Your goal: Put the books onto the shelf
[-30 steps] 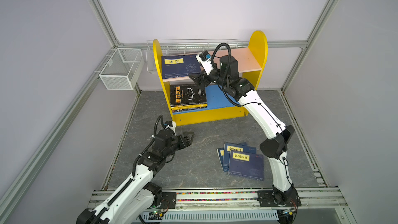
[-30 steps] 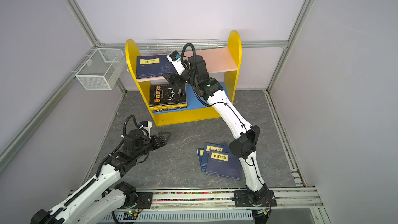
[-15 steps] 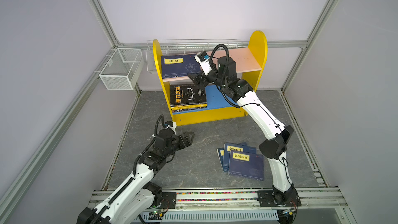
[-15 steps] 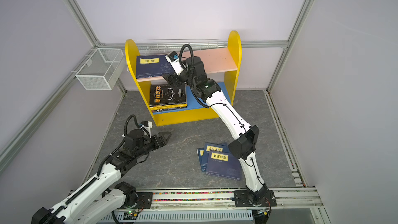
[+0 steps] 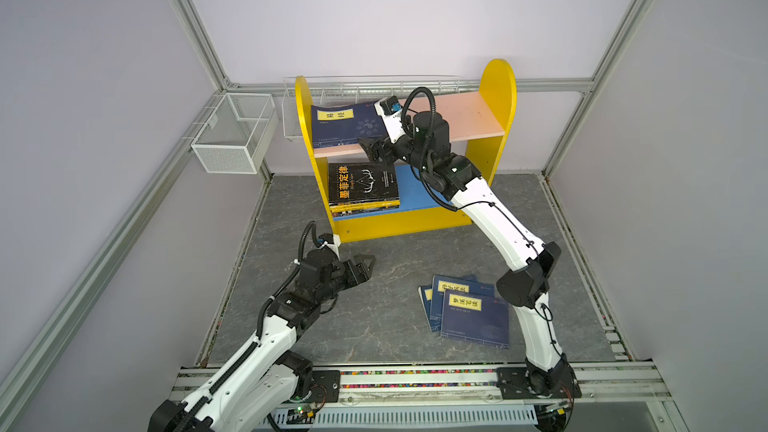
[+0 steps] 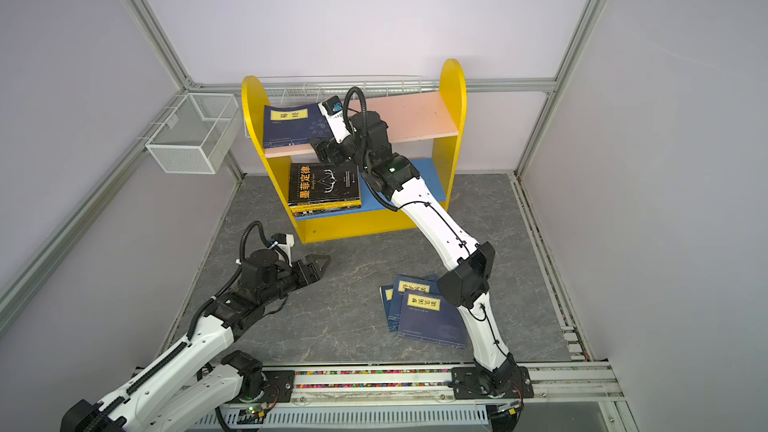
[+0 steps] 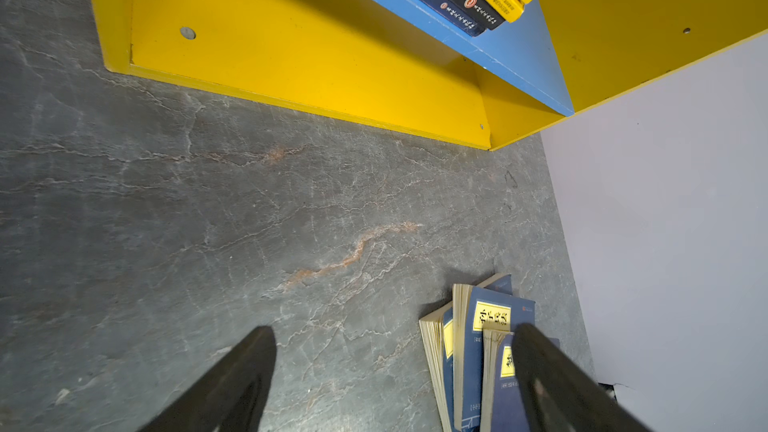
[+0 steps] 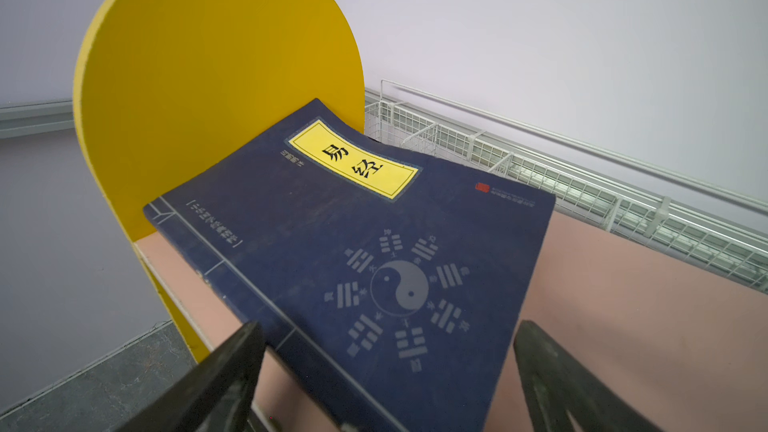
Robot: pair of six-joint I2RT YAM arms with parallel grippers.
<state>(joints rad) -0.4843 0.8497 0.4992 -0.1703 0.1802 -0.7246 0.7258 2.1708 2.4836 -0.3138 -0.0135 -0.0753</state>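
Right pincer: jaws wide apart, clamped on nothing, poised at the front lip of the pink upper board of the shelf. Just ahead of it, a navy book with a yellow title label, flat on that board beside the round-topped side panel, near corner reaching in between the spread fingers; touching them or not, impossible to tell. On the blue lower board, a flat stack of books, topped by a black book with orange characters. Left pincer: likewise apart and empty, low over the grey floor in front of the shelf. Well apart from the shelf, three overlapping navy books flat on the floor, beside the right arm's elbow. On the wall near the shelf, a white wire basket.
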